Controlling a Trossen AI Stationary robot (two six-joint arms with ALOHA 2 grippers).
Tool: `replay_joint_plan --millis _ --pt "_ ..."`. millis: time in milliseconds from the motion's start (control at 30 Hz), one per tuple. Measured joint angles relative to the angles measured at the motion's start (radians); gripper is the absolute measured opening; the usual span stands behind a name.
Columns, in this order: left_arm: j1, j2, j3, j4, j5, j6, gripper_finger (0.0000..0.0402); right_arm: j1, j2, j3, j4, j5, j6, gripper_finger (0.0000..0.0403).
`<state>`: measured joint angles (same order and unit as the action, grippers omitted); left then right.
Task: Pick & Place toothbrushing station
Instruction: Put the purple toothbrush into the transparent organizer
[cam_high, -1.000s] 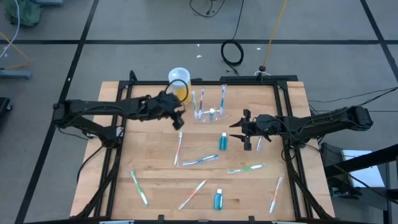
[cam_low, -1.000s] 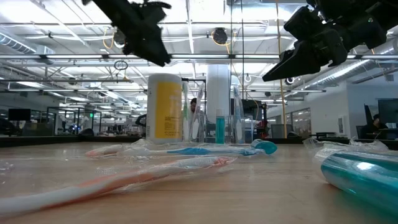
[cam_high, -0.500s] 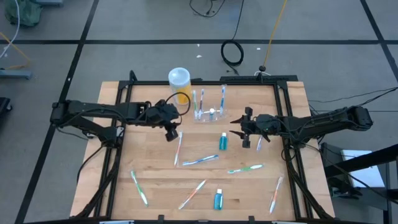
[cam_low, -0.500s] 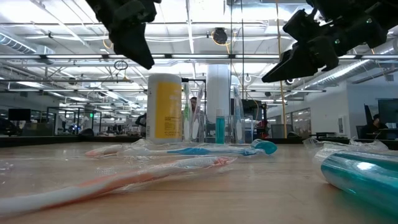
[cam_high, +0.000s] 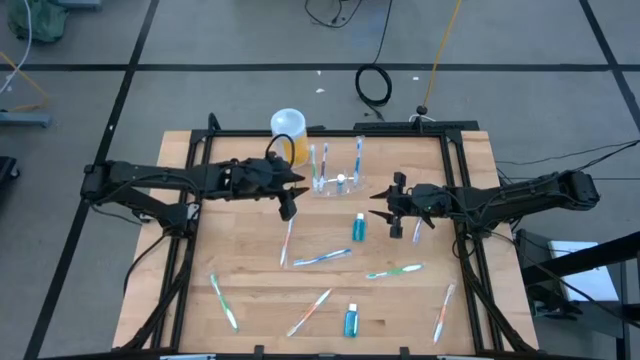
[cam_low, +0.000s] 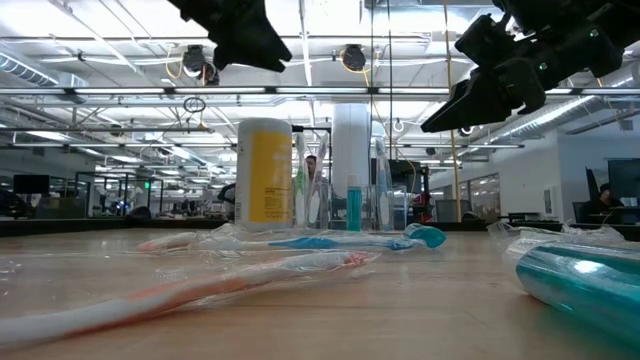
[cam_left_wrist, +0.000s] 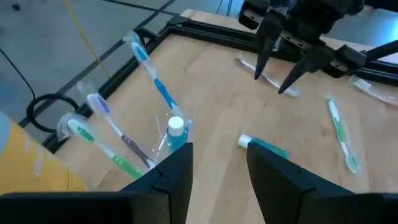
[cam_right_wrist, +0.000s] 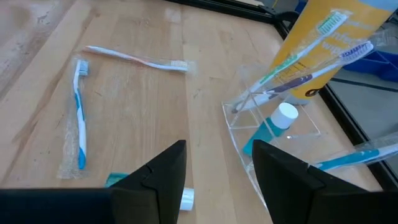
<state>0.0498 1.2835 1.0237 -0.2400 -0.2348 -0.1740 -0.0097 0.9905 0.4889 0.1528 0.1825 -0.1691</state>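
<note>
A grey carpeted floor (cam_high: 80, 120) crossed by dark seam lines surrounds the wooden table (cam_high: 250, 250). Beyond the far edge, a coiled black cable (cam_high: 374, 85) lies on the carpet, with a yellow cord (cam_high: 440, 55) running off to the far side. The low view looks into a big open hall: white ceiling beams (cam_low: 100, 95) with bright strip lights (cam_low: 320, 15), glass partitions (cam_low: 90, 185) at left, and monitors (cam_low: 622, 175) at far right

Yellow-orange cup (cam_left_wrist: 25, 168) cropped; teal tube (cam_low: 585, 275) edge-cut

Open-plan lab, ceiling trusses (cam_low: 100, 95), desks
</note>
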Motion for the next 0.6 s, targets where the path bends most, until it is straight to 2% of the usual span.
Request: replay_joint_plan --millis 167,233,333,500,567,600 --pt "-0.001 0.0 0.0 -0.026 0.0 0.009 0.0157 0.0 0.0 0.0 0.0 0.0 -0.007 0.0178" --pt "-0.001 0.001 0.0 -0.047 0.0 0.014 0.0157 0.0 0.0 0.0 0.008 0.0 -0.068 0.0178" --pt "-0.001 0.001 0.0 -0.051 0.0 0.023 0.0157 0.0 0.0 0.0 0.102 -0.001 -0.18 0.0178" --pt "-0.001 0.001 0.0 -0.051 0.0 0.023 0.0157 0.019 0.007 0.0 0.352 -0.006 -0.126 0.0178" --pt "-0.001 0.001 0.0 -0.051 0.0 0.023 0.0157 0.027 0.005 0.001 0.353 -0.003 -0.132 0.0178" --pt "-0.001 0.001 0.0 -0.051 0.0 0.023 0.0157 0.033 0.005 0.001 0.319 -0.001 -0.184 0.0178"
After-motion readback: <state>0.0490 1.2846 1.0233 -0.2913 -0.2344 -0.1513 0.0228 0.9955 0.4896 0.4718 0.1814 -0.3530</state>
